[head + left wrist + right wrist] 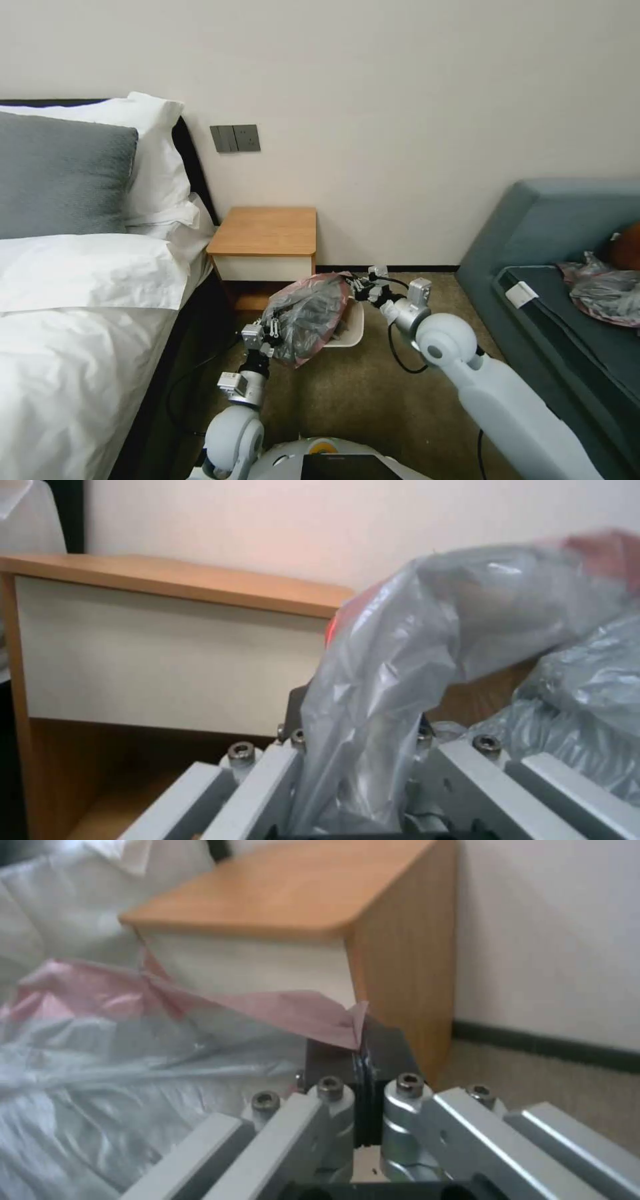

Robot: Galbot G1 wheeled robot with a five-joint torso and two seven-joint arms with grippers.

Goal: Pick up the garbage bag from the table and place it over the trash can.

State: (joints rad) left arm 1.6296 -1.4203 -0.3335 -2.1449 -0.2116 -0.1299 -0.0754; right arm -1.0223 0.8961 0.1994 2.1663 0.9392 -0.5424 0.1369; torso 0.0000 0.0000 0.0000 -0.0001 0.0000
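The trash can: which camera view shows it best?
The head view: the trash can's cream rim shows beside the garbage bag that both grippers hold over it. In the wrist views the bag and nightstand are seen instead.

The garbage bag [308, 319], wrinkled translucent grey with a pink rim, is held stretched over the trash can [352, 330], whose cream rim is seen at the bag's right edge. The table [265, 231], orange-brown topped with a white drawer front, is set behind them against the wall.
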